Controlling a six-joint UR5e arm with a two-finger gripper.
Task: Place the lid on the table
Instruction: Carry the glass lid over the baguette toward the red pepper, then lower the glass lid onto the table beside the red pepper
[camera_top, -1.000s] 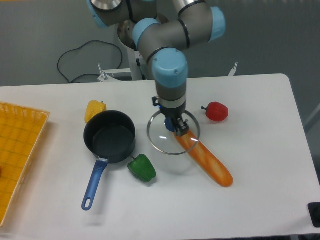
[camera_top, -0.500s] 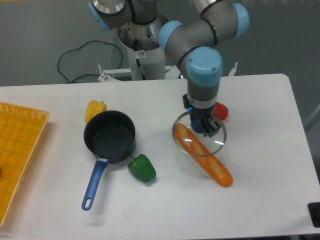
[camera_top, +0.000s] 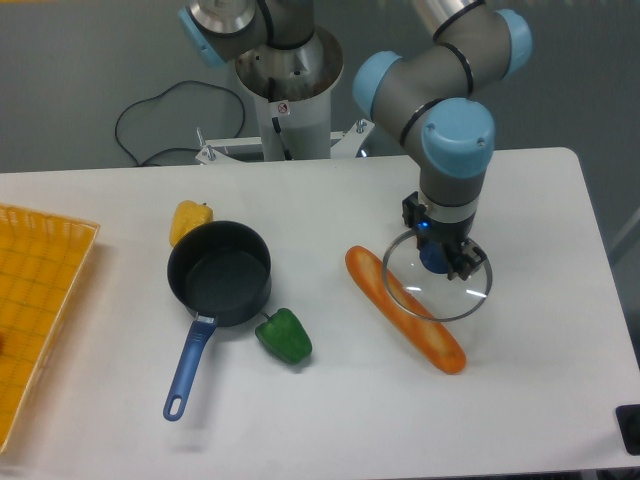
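White and smooth, the big surface (camera_top: 330, 420) holds, nearest to us, a dark round saucepan (camera_top: 218, 274) with a long blue handle, a green pepper (camera_top: 284, 335) just beside the pan, and a long orange bread loaf (camera_top: 404, 321). Over the far end of the loaf hangs the round clear glass lid (camera_top: 437, 276) with its thin silver rim, and the gripper (camera_top: 442, 257) has its jaws clamped on the small blue knob in the lid's middle. Farther back sit a yellow pepper (camera_top: 189, 219) behind the pan and a yellow-orange mesh tray (camera_top: 35, 310) at the left edge.
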